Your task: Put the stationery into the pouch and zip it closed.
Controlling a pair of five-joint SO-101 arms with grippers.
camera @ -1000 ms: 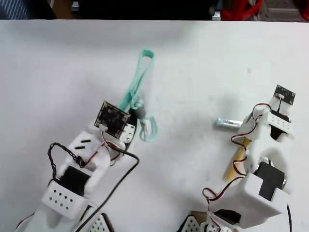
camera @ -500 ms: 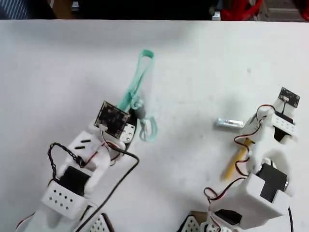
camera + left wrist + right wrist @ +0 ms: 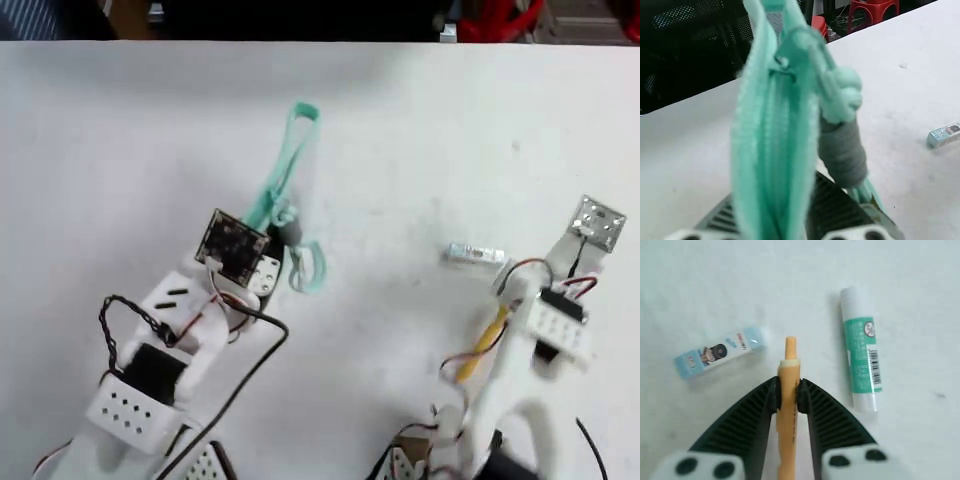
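Observation:
A mint green pouch point(image 3: 283, 175) stands on its edge on the white table, and my left gripper point(image 3: 272, 252) is shut on its near end. In the left wrist view the pouch point(image 3: 772, 150) rises between the jaws, with its zip pull, a green knot and a grey cord wrap point(image 3: 842, 150), hanging beside it. My right gripper point(image 3: 789, 390) is shut on an orange pen point(image 3: 790, 365), which also shows slanted under that arm as the pen point(image 3: 484, 340). A small printed eraser point(image 3: 717, 356) and a green-and-white glue stick point(image 3: 861, 367) lie on the table below it.
The eraser point(image 3: 474, 254) lies just beyond the right arm, and it appears far off to the side as the eraser point(image 3: 945, 135) in the left wrist view. The table's far edge point(image 3: 320, 42) borders a dark floor with red stools. A black cable point(image 3: 245, 370) loops beside the left arm.
The right arm has pulled back toward the near edge and risen, carrying the orange pen with it. The left arm and the pouch have stayed still.

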